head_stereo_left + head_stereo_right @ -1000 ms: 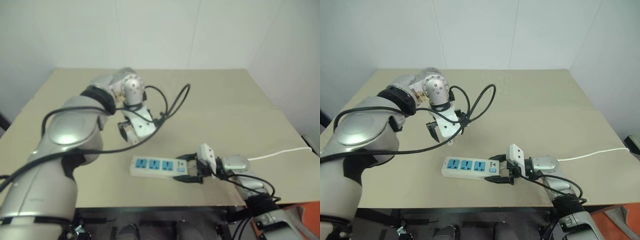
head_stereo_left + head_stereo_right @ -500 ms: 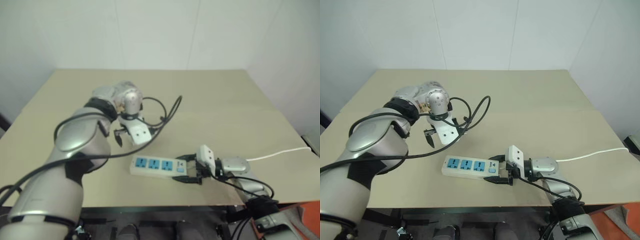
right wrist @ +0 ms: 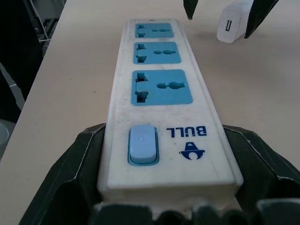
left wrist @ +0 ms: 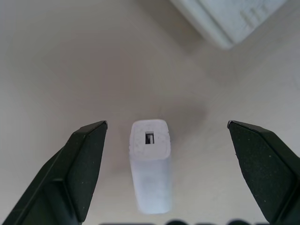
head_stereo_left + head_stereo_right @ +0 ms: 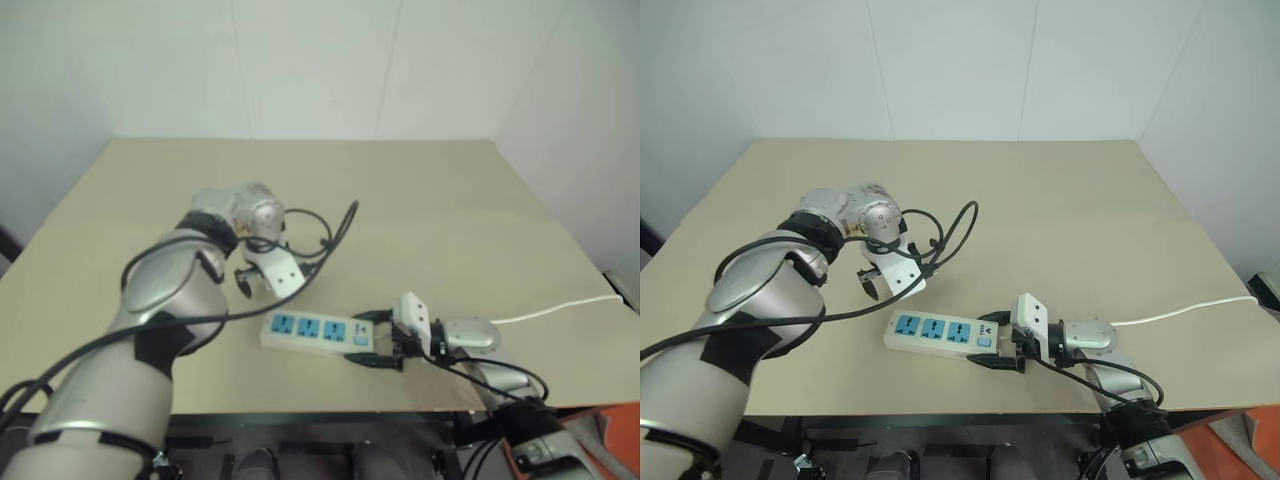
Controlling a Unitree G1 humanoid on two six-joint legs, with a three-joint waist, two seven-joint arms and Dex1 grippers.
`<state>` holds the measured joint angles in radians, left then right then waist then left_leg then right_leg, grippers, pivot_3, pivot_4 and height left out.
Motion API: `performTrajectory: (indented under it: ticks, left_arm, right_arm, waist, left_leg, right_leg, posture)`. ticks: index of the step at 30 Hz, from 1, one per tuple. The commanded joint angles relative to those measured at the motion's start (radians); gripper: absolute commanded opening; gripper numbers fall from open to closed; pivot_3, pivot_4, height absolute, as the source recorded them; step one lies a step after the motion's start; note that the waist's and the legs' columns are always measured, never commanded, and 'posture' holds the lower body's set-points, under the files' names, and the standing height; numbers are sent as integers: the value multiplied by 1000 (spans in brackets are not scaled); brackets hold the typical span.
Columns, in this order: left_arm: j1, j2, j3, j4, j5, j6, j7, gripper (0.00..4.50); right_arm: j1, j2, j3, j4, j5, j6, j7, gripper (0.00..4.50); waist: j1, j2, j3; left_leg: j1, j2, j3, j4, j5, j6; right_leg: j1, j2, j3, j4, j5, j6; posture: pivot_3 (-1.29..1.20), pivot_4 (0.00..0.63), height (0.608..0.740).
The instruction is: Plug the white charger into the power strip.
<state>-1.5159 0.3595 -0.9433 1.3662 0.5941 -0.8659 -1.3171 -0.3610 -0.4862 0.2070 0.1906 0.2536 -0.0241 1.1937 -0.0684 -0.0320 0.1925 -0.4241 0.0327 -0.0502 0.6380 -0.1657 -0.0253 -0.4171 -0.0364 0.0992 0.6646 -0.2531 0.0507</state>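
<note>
- White charger (image 4: 150,164), a small plain plastic block, is lying on the tan bench (image 5: 450,200) at frame centre-left, beside the long white blue-socketed power strip (image 5: 315,333).
- Left pincer (image 4: 166,136) is descending, wide open, now straddling it: grasp imminent.
- Right pincer (image 3: 164,187) is clamping the strip's switch end.

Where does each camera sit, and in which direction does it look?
Left and right eye views: on the head, looking forward and down at the table; both arms show, with the left gripper and right gripper.
Left wrist view: on the left wrist, looking down between its open fingers at the white charger.
Right wrist view: on the right wrist, looking along the power strip clasped between its fingers.
Shared: both wrist views show charger and strip.
</note>
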Motion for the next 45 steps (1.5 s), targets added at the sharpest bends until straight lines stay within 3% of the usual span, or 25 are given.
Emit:
performTrajectory:
  ticks: [1, 12, 15, 24, 32, 40, 45]
  left_arm:
    - [-3, -4, 13, 4, 61, 13, 63, 4500]
    - [0, -16, 48, 13, 139, 24, 94, 4500]
    - [-1, -14, 37, 14, 170, 18, 108, 3925]
    - [3, -20, 49, 18, 220, 27, 165, 994]
    - [-4, -23, 127, 20, 176, 45, 132, 990]
    - [-73, -5, 506, 7, -203, 125, -265, 990]
    - [-71, 42, 594, -7, -455, 211, -297, 990]
  right_arm:
    - [37, -19, 27, 8, -45, 26, -9, 3412]
    - [56, -26, 35, 0, -57, 24, -32, 3412]
    - [54, -23, 37, 1, -55, 27, -35, 3412]
    - [51, -27, 40, -1, -56, 27, -37, 3412]
    - [40, -30, 43, 14, -58, 17, -30, 3412]
    - [-40, -35, 36, 103, -52, -36, 34, 3412]
    - [-151, -27, 44, 247, -56, -109, 122, 3412]
  waist:
    - [1, 0, 0]
    - [3, 0, 0]
    - [2, 0, 0]
    - [2, 0, 0]
    - [2, 0, 0]
    - [-2, 0, 0]
    - [-5, 0, 0]
  left_leg:
    - [0, 0, 0, 0, 0, 0]
    - [0, 0, 0, 0, 0, 0]
    - [1, 0, 0, 0, 0, 0]
    - [2, 0, -1, 0, 0, 0]
    - [5, 0, -1, 0, 0, 0]
    - [6, 0, -1, 0, 0, 0]
    - [10, 0, -1, 0, 0, 0]
  right_leg:
    - [0, 0, 0, 0, 0, 0]
    - [1, 0, 0, 0, 0, 0]
    - [1, 0, -1, 0, 0, 0]
    - [3, 0, -1, 0, 0, 0]
    - [7, 0, -1, -1, 0, 0]
    - [8, 0, -2, -1, 0, 0]
    - [11, 0, -2, -1, 0, 0]
  posture:
    - [0, 150, 740]
    - [0, 150, 740]
    - [0, 150, 740]
    - [0, 150, 740]
    - [0, 150, 740]
    - [0, 150, 740]
    - [0, 150, 740]
